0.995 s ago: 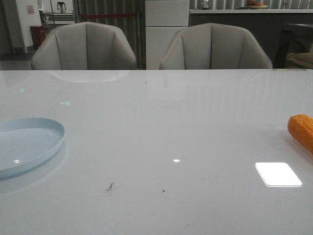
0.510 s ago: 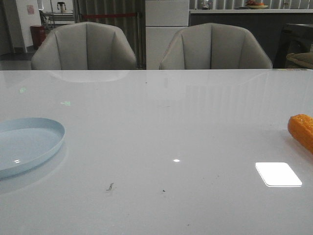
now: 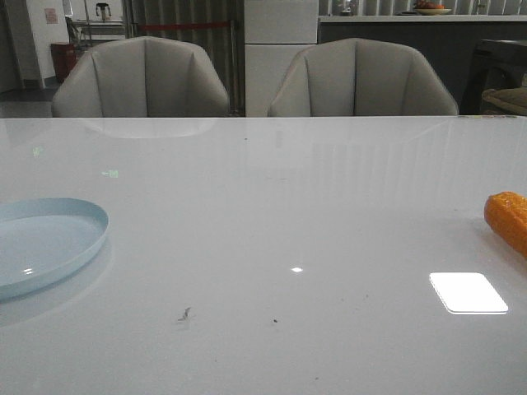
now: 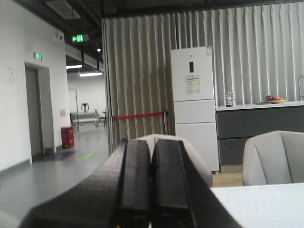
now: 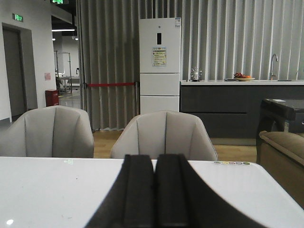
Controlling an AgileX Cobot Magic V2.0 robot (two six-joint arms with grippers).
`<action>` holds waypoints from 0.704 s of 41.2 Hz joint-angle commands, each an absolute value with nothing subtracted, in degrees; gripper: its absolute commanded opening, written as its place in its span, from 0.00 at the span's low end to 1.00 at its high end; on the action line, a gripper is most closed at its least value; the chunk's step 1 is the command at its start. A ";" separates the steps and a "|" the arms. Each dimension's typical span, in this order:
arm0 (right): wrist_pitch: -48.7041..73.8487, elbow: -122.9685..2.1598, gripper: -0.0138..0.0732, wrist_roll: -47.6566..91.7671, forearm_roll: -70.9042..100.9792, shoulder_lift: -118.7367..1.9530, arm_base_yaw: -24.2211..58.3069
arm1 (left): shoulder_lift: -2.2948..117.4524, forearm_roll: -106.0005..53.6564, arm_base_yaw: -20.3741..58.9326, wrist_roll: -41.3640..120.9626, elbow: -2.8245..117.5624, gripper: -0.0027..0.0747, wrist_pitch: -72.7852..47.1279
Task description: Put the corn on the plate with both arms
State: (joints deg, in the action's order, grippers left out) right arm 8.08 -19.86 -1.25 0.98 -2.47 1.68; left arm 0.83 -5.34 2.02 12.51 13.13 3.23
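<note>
The orange corn (image 3: 508,220) lies on the white table at the far right edge of the front view, partly cut off by the frame. The pale blue plate (image 3: 49,243) sits at the far left, also cut by the frame edge. Neither arm shows in the front view. My left gripper (image 4: 151,145) is shut and empty, held level and facing the room beyond the table. My right gripper (image 5: 155,159) is shut and empty, facing across the table toward the chairs. Corn and plate are out of both wrist views.
The white glossy table (image 3: 272,214) spans the front view, with small dark specks (image 3: 186,313) near the front. Two grey chairs (image 3: 142,78) stand behind the far edge. A white fridge (image 5: 159,66) and a dark counter stand further back.
</note>
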 commanded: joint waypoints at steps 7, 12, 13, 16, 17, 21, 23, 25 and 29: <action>13.07 -35.20 0.22 -1.41 0.88 -20.06 1.83 | 15.28 -3.07 1.97 12.10 27.90 0.16 -1.75; 10.86 -39.67 0.22 -1.41 0.88 -28.39 1.83 | 24.33 -3.07 1.97 12.10 30.87 0.16 -0.93; 10.40 -40.15 0.22 -1.41 0.88 -30.78 1.83 | 26.34 -3.07 1.97 12.10 31.17 0.16 -0.81; 9.43 -40.61 0.22 -1.41 0.88 -35.27 1.83 | 31.00 -3.07 1.97 12.10 31.27 0.16 0.45; 9.46 -40.61 0.22 -1.41 0.88 -36.98 1.83 | 32.30 -3.18 1.97 12.10 31.27 0.16 0.88; 9.73 -40.61 0.22 -1.41 0.88 -43.68 1.83 | 38.64 -3.18 1.97 12.10 31.27 0.16 1.66; 9.73 -40.61 0.22 -1.41 0.88 -46.51 1.83 | 41.79 -3.18 1.97 12.10 31.27 0.16 1.66; 9.67 -40.61 0.22 -1.41 0.88 -49.30 1.83 | 44.54 -3.18 1.97 12.10 31.27 0.16 1.66; 9.53 -40.61 0.23 -1.41 0.88 -53.24 1.83 | 48.44 -3.18 1.97 12.10 31.27 0.16 1.66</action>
State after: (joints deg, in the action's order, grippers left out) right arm 14.46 -38.53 -1.37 0.98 -51.47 1.68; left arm 46.00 -3.04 2.02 12.51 29.18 -3.57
